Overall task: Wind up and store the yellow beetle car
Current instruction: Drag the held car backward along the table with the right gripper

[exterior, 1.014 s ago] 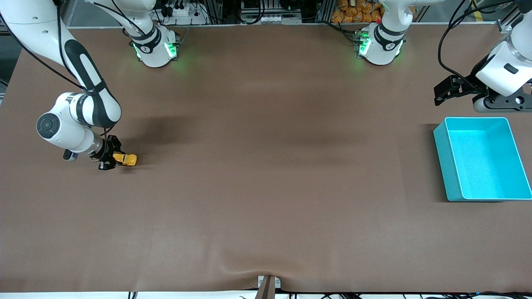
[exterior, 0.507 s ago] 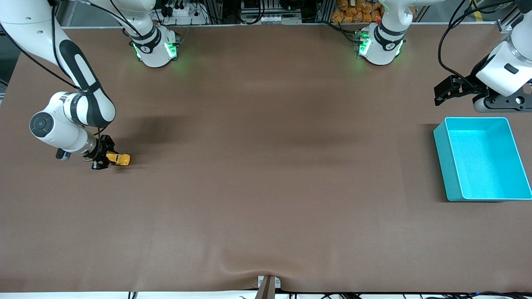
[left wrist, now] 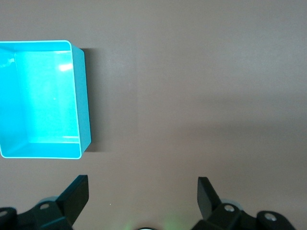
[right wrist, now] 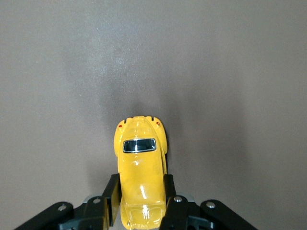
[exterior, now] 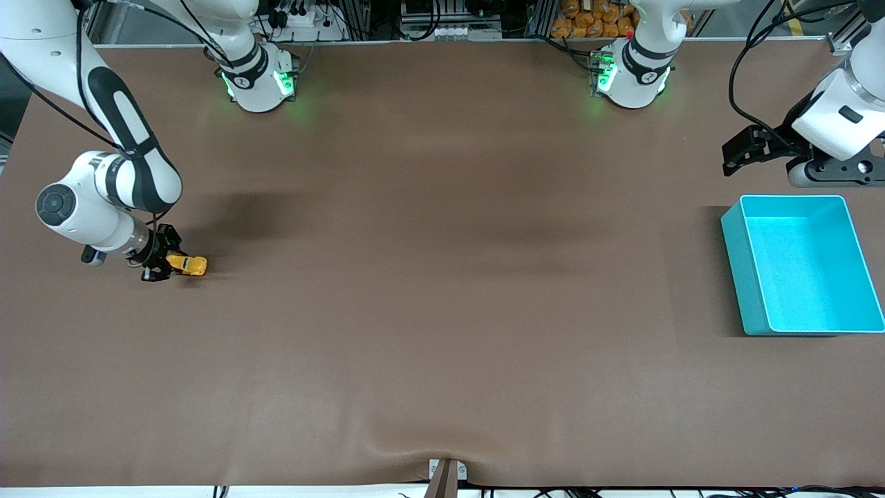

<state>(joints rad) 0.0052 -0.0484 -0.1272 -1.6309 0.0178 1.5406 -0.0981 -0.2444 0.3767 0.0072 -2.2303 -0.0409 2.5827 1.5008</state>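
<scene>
The yellow beetle car rests on the brown table at the right arm's end, low against the cloth. My right gripper is shut on it, its black fingers clamping both sides of the glossy body, whose dark window faces the wrist camera. The turquoise bin stands at the left arm's end, nothing showing inside it. My left gripper hangs open over bare table beside the bin, at its edge toward the robots' bases; its two fingertips stand wide apart with nothing between them, and the bin shows in the left wrist view.
A brown cloth covers the table. Both arm bases glow green along the edge farthest from the front camera. A small clamp sits at the table's near edge.
The right arm has dragged the car along the table toward the right arm's end. The left arm has stayed still.
</scene>
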